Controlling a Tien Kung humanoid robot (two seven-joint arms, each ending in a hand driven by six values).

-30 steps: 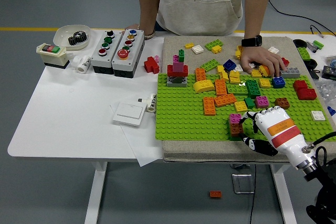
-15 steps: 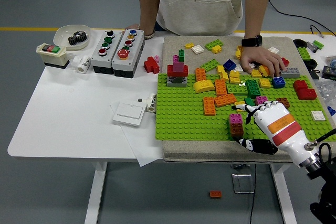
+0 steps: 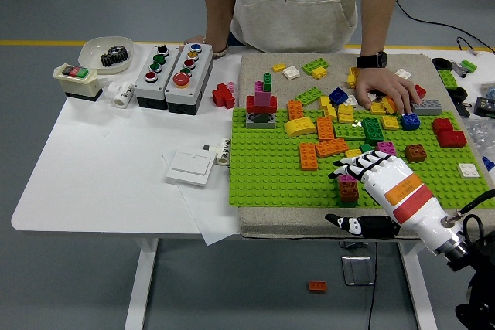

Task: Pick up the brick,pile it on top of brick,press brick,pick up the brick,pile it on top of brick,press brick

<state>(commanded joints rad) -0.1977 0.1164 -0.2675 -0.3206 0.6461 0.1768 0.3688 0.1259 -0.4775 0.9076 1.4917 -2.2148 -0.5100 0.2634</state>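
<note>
Sliding toward nine o'clock, the right hand (image 3: 384, 182) now covers the pink-on-brown brick stack (image 3: 348, 188), fingers (image 3: 354, 166) spread flat, raised above it.

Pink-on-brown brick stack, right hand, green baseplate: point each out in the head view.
pink-on-brown brick stack (image 3: 348, 190), head view, on the brown lower brick's front face
right hand (image 3: 380, 179), head view, on the white back of the hand
green baseplate (image 3: 271, 168), head view, on bare studs left of the bricks
</note>
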